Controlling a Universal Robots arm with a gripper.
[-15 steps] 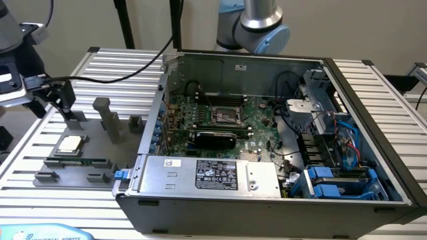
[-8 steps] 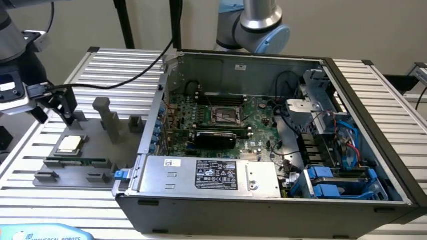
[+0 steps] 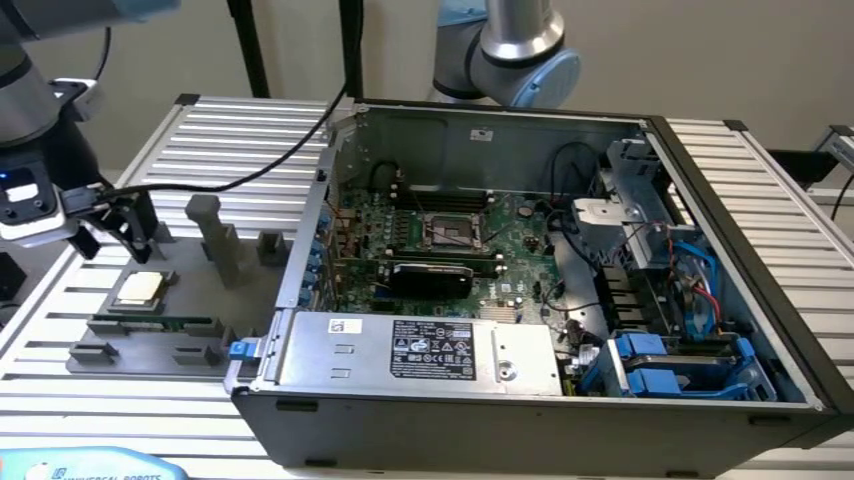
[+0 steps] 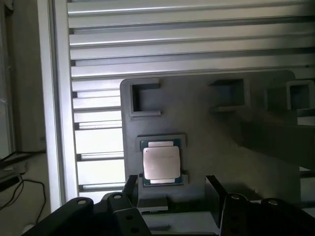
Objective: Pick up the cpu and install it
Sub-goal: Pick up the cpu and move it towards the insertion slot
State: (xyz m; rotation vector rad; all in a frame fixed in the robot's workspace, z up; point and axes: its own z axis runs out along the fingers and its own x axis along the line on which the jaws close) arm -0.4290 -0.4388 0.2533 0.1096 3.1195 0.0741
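Note:
The cpu [image 3: 140, 288] [image 4: 161, 163] lies flat in its square recess on the grey fixture plate [image 3: 147, 340] [image 4: 206, 118], silver top up with a tan edge. My gripper [image 3: 114, 238] [image 4: 172, 189] hovers just above and behind it at the exterior view's left, open, its dark fingers [image 4: 130, 186] apart with nothing between them. Inside the open computer case [image 3: 534, 260], the empty cpu socket [image 3: 454, 232] sits on the green motherboard.
A long green memory stick [image 3: 150, 323] lies on the fixture plate in front of the cpu. Grey upright fixture blocks [image 3: 214, 235] stand beside it. Black cables [image 3: 227, 180] run from the arm across the slatted metal table [image 3: 254, 130]. A second arm's base [image 3: 514, 50] stands behind the case.

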